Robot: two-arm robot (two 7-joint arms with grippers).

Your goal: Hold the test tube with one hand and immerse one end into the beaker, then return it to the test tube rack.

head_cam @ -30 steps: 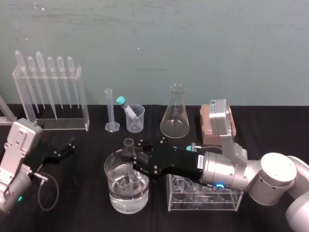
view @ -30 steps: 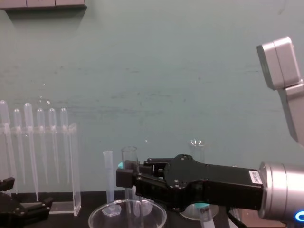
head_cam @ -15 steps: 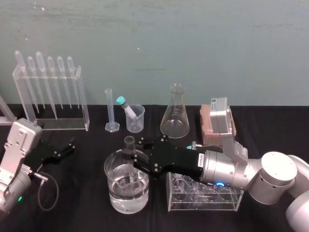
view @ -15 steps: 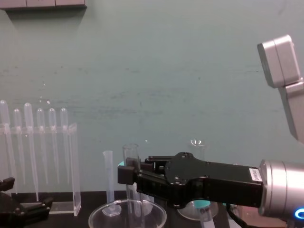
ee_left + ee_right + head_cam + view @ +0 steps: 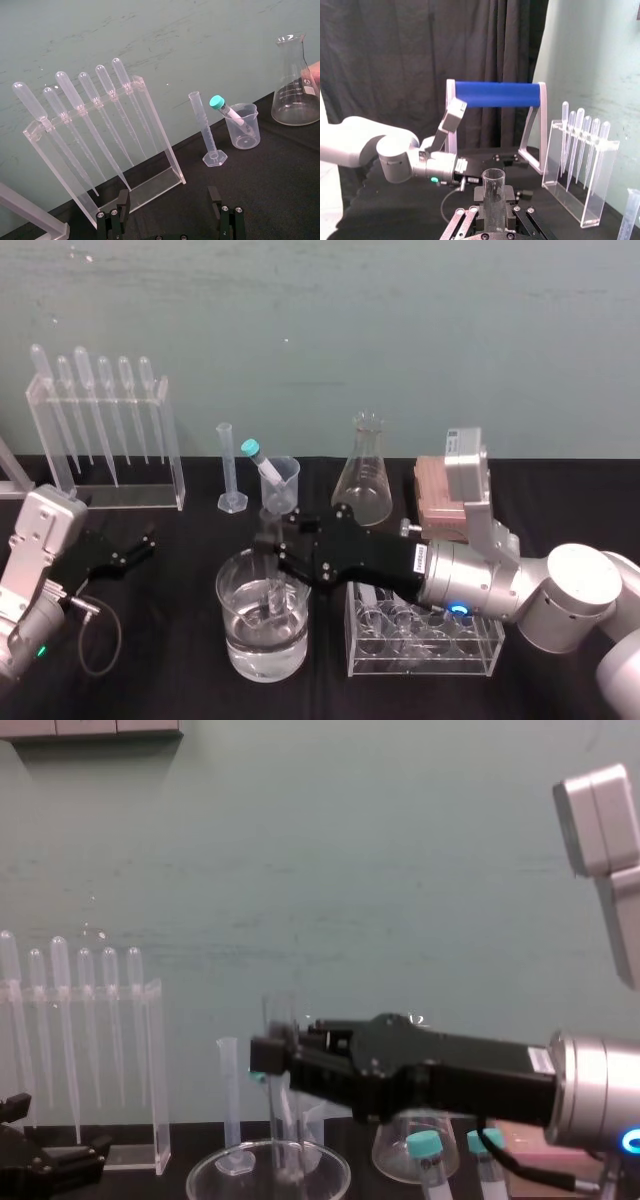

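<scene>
Head view: the right hand (image 5: 272,558) is clamped on the test tube (image 5: 267,530). The tube's upright, lower end down inside the beaker (image 5: 233,645) near the front edge of the tabletop (image 5: 170,680). The test tube rack (image 5: 420,660) sits just beside the beaker. The left hand (image 5: 128,552) is parked by the left edge, fingers apart.

Left wrist view: fingers (image 5: 119,217) spread wide.

Right wrist view: test tube (image 5: 493,185) pinched tight.

Chest view: the tube's bottom (image 5: 283,1120) is below the beaker rim (image 5: 196,1172). Can't tell if it touches the water.
</scene>
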